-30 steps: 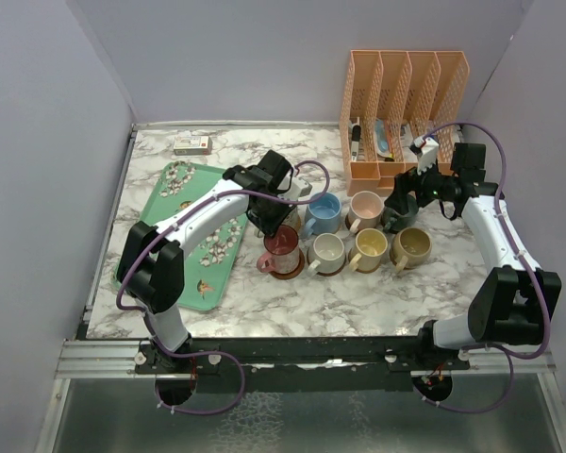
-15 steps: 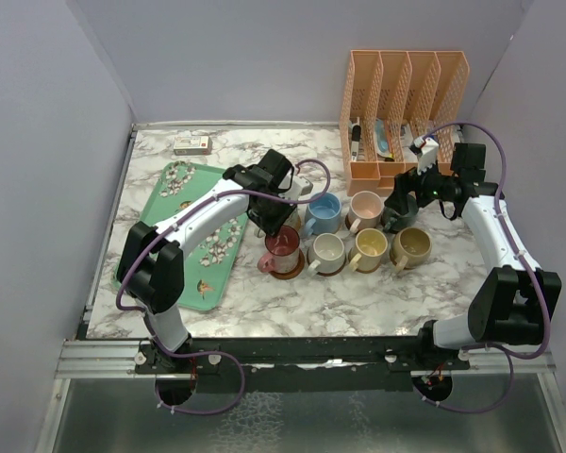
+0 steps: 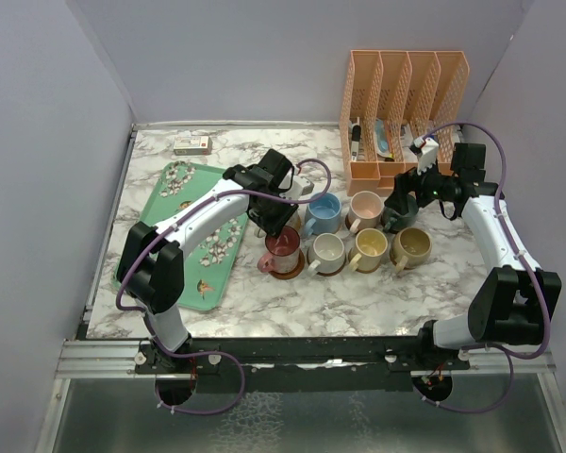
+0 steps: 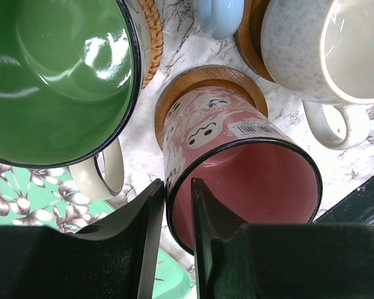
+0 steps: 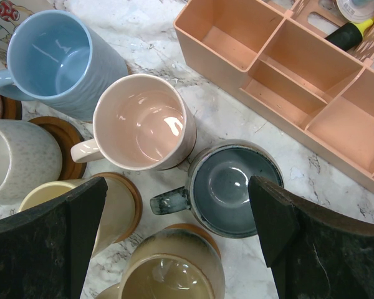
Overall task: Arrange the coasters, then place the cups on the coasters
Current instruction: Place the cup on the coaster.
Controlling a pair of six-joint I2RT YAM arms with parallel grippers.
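The left tool (image 4: 177,187) stands narrow, one black finger outside and one inside the wall of the pink ghost-patterned ceramic mug (image 4: 237,124); whether they pinch it I cannot tell. That mug sits on a round wooden coaster (image 4: 202,76) on the white marble bench (image 4: 283,109), beside a glossy green mug (image 4: 56,75). The right tool (image 5: 174,187) gapes wide above the dark grey-teal mug (image 5: 234,187).

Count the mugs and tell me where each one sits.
8. Front row, left to right: red mug, cream mug, yellow mug, tan mug. Back row: green mug beneath the left arm, blue mug, pink mug, dark teal mug below the right gripper. Arms may hide more.
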